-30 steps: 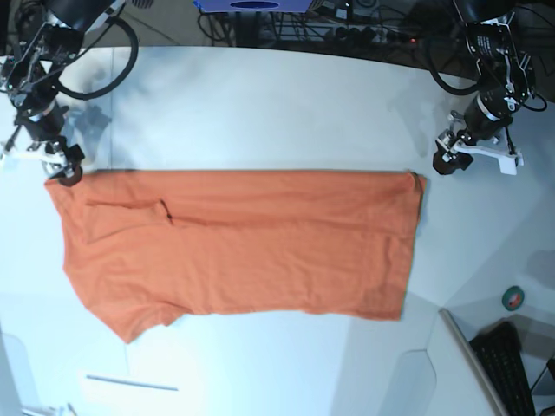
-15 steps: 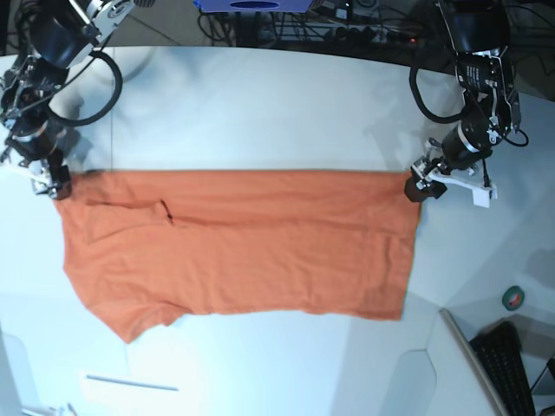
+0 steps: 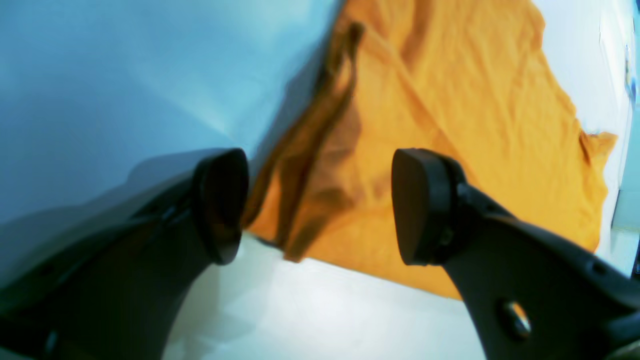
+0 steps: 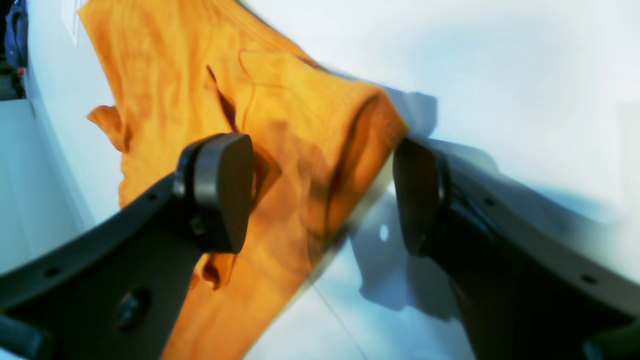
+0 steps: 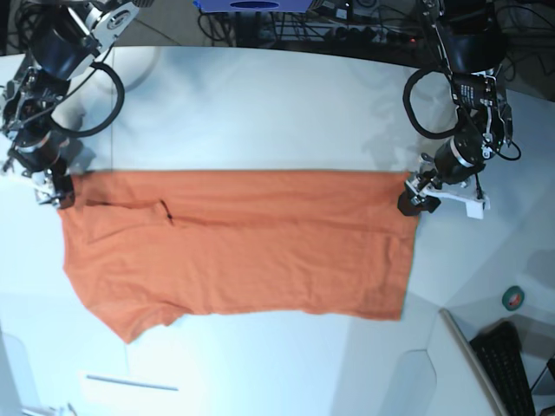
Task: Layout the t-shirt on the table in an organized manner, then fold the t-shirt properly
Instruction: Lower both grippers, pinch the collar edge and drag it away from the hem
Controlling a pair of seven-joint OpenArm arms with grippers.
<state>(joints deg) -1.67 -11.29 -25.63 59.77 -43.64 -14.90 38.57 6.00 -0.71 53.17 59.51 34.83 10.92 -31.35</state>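
T-shirt lies spread flat on the white counter, folded lengthwise into a broad orange band that runs across the base view. One short sleeve sticks out at the lower left of that view. A small dark crease sits in the upper left part of the cloth.

Left pincer: at the shirt's upper corner on the right side of the base view. Jaws stand wide apart. Wrist view shows a rumpled, shadowed corner of fabric lying between the two dark pads; one pad is over bare counter just beside the cloth edge, the other is over the cloth. No grip on the fabric.

Right pincer: at the opposite upper corner, left side of the base view. Jaws also wide. The folded corner of the shirt lies between the pads, one pad over cloth, the other just past the edge over counter. Fabric not pinched.

Green tape roll sits near the right edge, well apart from the shirt.
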